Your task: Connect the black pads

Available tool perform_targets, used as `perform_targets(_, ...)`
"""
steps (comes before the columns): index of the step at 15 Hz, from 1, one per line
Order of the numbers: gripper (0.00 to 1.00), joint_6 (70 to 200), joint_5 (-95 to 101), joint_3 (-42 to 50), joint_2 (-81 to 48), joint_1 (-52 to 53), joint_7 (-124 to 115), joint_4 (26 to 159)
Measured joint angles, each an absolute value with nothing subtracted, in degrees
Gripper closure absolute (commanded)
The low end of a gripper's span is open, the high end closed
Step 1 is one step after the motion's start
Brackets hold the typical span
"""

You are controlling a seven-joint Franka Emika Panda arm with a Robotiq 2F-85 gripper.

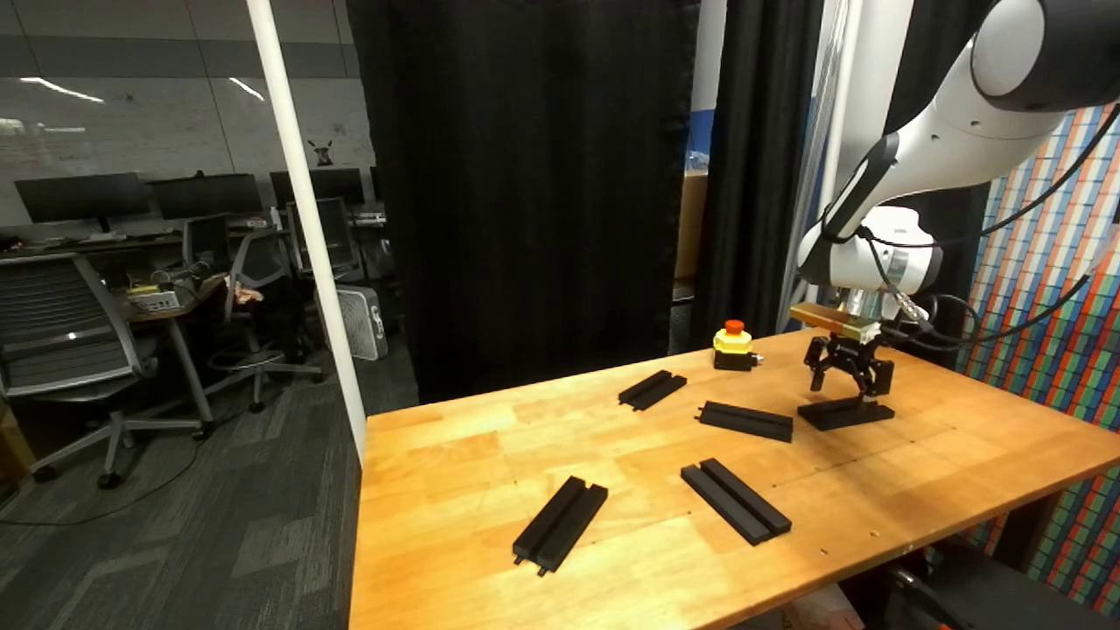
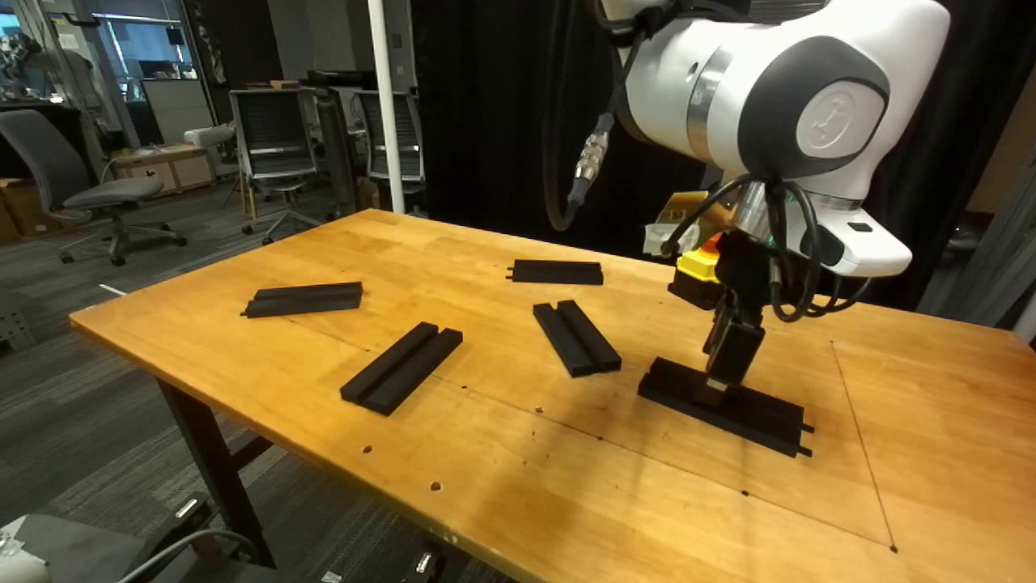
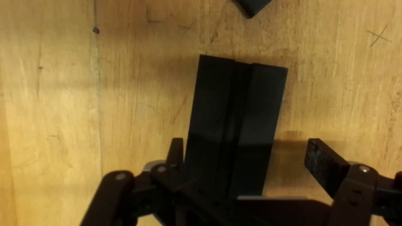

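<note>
We see the gripper (image 3: pixel 245 146) low over the table (image 3: pixel 56 125), its fingers (image 3: pixel 325 166) spread wide to either side of a black pad (image 3: pixel 213 103); in the wrist view the finger at the picture's left overlaps the pad's long edge, while the other stands apart from it with bare wood between; whether the nearer finger touches the pad we cannot tell, but the span is wider than the piece, which lies flat on the wood.

We count five pads in both exterior views, all flat and apart from one another: the one under the gripper; a second pad (image 1: pixel 745 422) just beside it; a third pad (image 1: pixel 722 503) toward the long edge away from the curtain (image 1: pixel 525 175); a fourth pad (image 1: pixel 653 390) nearer the curtain; a fifth pad (image 1: pixel 551 525) well apart from the gripper; the wrist view takes in one pad and a corner of another.

We count one arm (image 1: pixel 962 144) and one red-and-yellow button (image 1: pixel 731 341) on a black base; in an exterior view we make out two small pegs (image 2: pixel 805 452) on one end of the pad under the gripper.
</note>
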State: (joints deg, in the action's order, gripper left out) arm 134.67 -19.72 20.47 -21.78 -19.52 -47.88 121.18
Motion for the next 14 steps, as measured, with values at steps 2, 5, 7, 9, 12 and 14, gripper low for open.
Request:
perform_targets(2, 0.0, 134.7, -20.6, 20.2, -22.0, -19.5, -46.2, 121.4)
perform_targets(5, 0.0, 134.7, -22.4, 19.9, -22.0, -19.5, -43.7, 122.3)
perform_targets(7, 0.0, 134.7, -23.2, 19.8, -22.0, -19.5, -42.6, 122.8)
perform_targets(9, 0.0, 134.7, -23.5, 19.8, -22.3, -19.6, -42.0, 122.9)
perform_targets(12, 0.0, 134.7, -23.6, 19.8, -22.9, -19.6, -41.8, 122.8)
perform_targets(14, 0.26, 134.7, -23.6, 19.8, -23.3, -19.6, -41.8, 122.6)
